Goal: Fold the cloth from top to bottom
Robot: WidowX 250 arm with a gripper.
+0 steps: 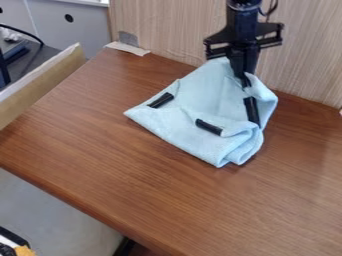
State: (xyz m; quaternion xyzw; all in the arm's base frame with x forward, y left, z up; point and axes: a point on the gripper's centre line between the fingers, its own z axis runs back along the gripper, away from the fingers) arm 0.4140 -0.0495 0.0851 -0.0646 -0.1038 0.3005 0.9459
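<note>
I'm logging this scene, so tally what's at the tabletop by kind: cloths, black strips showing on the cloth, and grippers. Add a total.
Light blue cloth: 1
Black strips showing on it: 3
Black gripper: 1
Total: 5

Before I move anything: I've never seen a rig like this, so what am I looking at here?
The black machine coming in from the top edge is a robot arm; its gripper hangs down at the end. A fixed camera looks down at a slant on the brown table. There lies a light blue cloth, rumpled and partly folded, with three black strips on it. The gripper meets the cloth's upper part and may be holding it, but I can't be certain.
</note>
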